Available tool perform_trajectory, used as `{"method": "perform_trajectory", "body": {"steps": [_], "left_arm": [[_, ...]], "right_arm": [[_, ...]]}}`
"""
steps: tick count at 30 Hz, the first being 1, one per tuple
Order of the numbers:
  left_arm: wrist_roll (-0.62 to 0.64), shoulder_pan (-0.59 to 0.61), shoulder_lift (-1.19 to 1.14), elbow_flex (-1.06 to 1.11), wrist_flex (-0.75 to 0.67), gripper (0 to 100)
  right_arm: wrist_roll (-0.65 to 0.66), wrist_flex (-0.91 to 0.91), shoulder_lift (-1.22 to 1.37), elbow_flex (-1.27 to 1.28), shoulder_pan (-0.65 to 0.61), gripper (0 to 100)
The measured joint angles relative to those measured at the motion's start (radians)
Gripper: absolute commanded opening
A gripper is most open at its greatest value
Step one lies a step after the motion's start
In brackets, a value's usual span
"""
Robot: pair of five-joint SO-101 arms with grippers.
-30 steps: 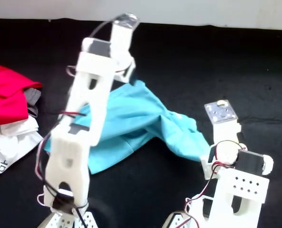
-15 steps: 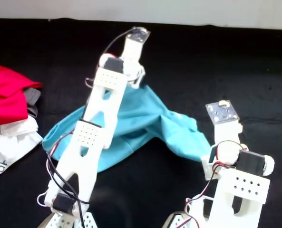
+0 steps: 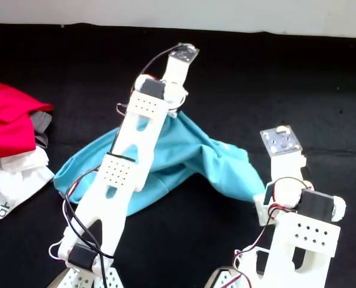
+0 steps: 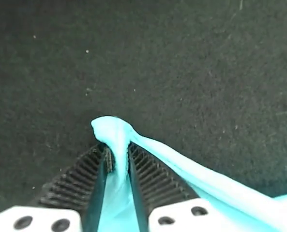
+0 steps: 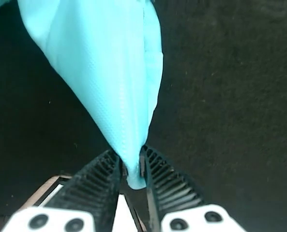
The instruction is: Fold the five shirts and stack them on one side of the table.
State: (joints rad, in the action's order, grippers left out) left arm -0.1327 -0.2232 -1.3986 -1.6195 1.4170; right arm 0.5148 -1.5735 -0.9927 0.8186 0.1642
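Grip is the news here. A light turquoise knit shirt (image 3: 187, 153) lies mid-table on the black cloth table cover (image 3: 274, 78), pinched at one end by each arm. Compared with a second ago, the white left arm (image 3: 126, 168) is lower, while the white right arm (image 3: 295, 210) is where it was.

The left gripper (image 4: 116, 155) has its ribbed fingers closed narrowly on a bunched tip of the shirt. The right gripper (image 5: 131, 166) clamps a hanging point of the same cloth.

Judging from this, the shirt is about to be drawn out flat before folding — no fold is made yet. A heap of a red garment (image 3: 6, 123), a grey one (image 3: 42, 123) and a white one (image 3: 12, 174) sits at the left arm's side of the table, right beside the shirt. Whether they are folded I cannot tell.
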Motion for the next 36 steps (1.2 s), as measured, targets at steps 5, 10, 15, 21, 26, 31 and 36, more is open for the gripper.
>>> {"method": "perform_trajectory", "body": {"steps": [5, 10, 15, 21, 26, 31, 36], "left_arm": [[-0.003, 0.043, 0.14, -0.002, 0.135, 1], [-0.003, 0.104, 0.371, -0.002, 0.284, 1], [-0.003, 0.143, 0.571, -0.002, 0.336, 1], [0.0, 0.147, 0.798, -0.003, 0.336, 1], [0.0, 0.144, 0.965, -0.018, 0.338, 1], [0.0, 0.144, 1.092, -0.02, 0.338, 1], [0.021, 0.144, 1.188, -0.006, 0.338, 1]], "right_arm": [[-0.058, 0.124, 0.015, -0.015, 0.0, 0.5], [-0.064, 0.175, 0.196, -0.235, 0.074, 0.5], [-0.066, 0.166, 0.488, -0.647, 0.114, 0.5], [-0.066, 0.032, 0.815, -1.232, 0.115, 0.5], [-0.066, -0.074, 0.993, -1.717, 0.115, 0.5], [-0.066, -0.087, 1.033, -2.065, 0.118, 0.5], [-0.066, -0.087, 1.031, -2.279, 0.126, 0.5]]}}
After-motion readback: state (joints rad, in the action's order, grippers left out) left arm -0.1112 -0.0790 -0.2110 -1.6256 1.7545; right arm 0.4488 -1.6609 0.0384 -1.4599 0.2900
